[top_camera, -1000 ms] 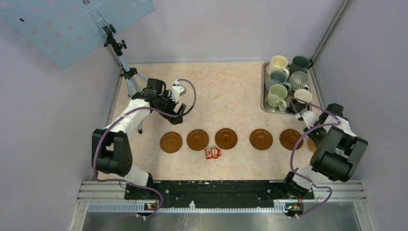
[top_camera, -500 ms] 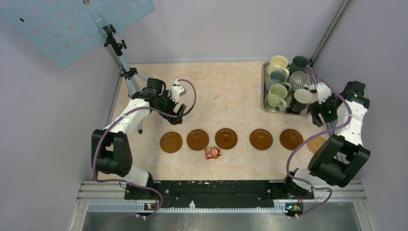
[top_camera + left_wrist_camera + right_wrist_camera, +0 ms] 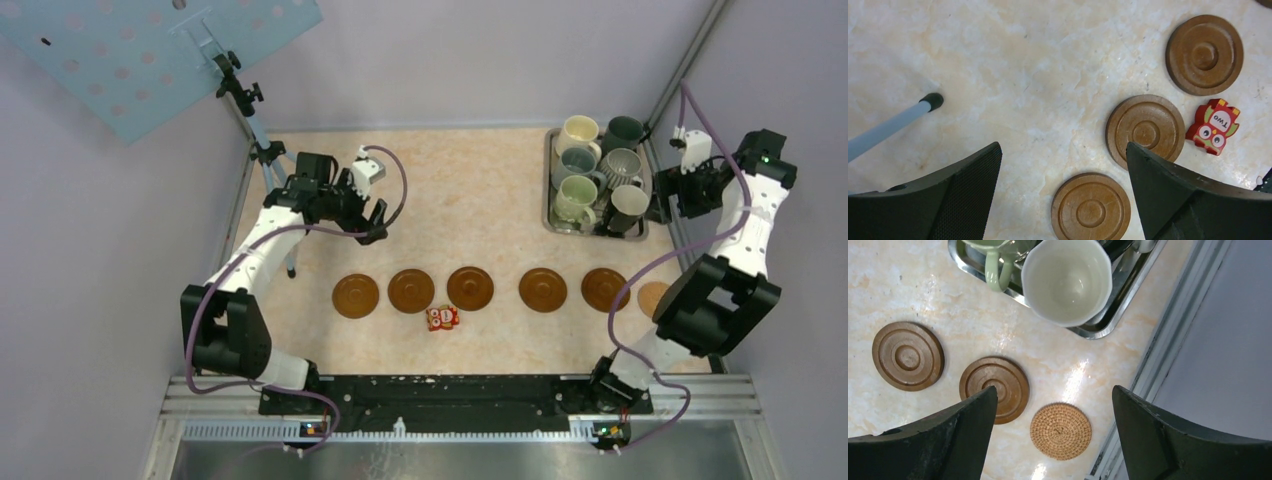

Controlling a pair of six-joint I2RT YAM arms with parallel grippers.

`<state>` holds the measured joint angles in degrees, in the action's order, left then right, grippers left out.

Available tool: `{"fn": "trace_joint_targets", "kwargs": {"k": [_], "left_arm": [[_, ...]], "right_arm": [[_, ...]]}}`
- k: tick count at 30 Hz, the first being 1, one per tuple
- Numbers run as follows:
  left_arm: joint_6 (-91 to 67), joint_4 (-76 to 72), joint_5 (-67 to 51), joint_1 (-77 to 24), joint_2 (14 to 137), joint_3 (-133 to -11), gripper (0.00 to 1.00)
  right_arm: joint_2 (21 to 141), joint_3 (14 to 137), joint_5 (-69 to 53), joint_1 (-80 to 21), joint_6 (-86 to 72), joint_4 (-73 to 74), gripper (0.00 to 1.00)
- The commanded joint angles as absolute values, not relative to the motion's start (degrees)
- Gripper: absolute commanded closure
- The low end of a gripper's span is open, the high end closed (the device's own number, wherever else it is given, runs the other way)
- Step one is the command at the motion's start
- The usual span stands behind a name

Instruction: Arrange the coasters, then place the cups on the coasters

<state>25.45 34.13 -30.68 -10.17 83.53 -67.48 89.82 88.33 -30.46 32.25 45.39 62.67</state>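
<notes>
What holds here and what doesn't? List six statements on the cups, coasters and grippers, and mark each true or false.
1. All the cups sit in the metal tray. True.
2. One cup already stands on a coaster. False: every coaster is bare.
3. The right gripper holds a cup. False: it is open and empty.
4. The red owl tile lies beside the coasters, not on one. True.
5. Every coaster is wood. False: the woven coaster at the right end is not.
6. The left gripper is open. True.
</notes>
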Motion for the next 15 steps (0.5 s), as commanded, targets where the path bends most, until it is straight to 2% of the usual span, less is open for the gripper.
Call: {"fn": "trace_joint_targets", "kwargs": {"k": [1, 5, 10, 15], "left_arm": [[23.2, 29.6, -36.3, -10.2, 82.0, -69.0, 0.01], [21.1, 29.6, -32.9, -10.1, 83.3, -69.9, 0.01], [19.8, 27.4, -32.2, -10.1, 84.6, -69.8, 0.01], [17.5, 26.4, -32.3, -10.1, 86.8, -71.8, 0.01]], "right_arm": [[96.3, 97.3, -32.4, 29.6, 44.0, 66.6, 0.16], [96.0, 93.3, -30.6, 23.2, 34.3, 61.4, 0.21], [90.3, 81.9, -20.7, 12.6, 26.8, 49.9, 0.26], [91.4, 77.4, -14.1, 7.9, 22.0, 44.3, 0.31]]}}
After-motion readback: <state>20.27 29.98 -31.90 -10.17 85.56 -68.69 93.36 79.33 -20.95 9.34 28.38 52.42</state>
